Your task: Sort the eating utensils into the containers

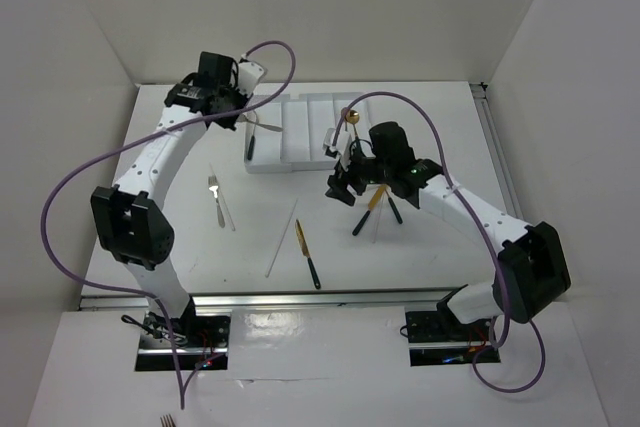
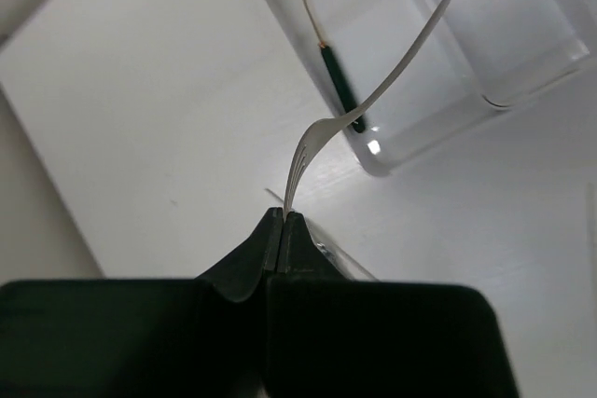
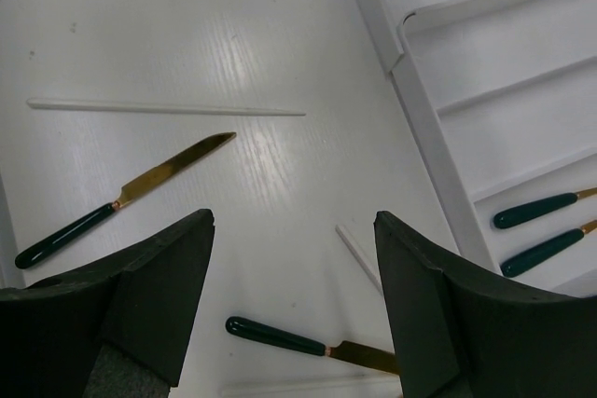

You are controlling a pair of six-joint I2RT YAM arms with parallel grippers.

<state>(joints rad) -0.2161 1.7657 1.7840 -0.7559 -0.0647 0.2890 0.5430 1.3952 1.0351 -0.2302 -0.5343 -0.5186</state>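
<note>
Left claw point(image 2: 283, 216) pressed together on the tines of a silver fork point(image 2: 394, 75), at the left end of the white tray point(image 1: 298, 137) by the table's far edge.

The fork's handle pointed away from the claw and out across the tray's leftmost slot, where a gold utensil with a green handle point(image 2: 340, 90) already lay. The fork's long axis crossed that slot at a slant rather than running along it, so a wrist turn would likely be needed before release. Whether the fork hung fully over the slot or short of its end wall was hard to tell from the wrist view. The right claw point(image 3: 291, 230) was spread and empty over the table's middle, the nearer arm to the loose gold knife point(image 3: 121, 198) and pale chopstick point(image 3: 168, 107).
</note>
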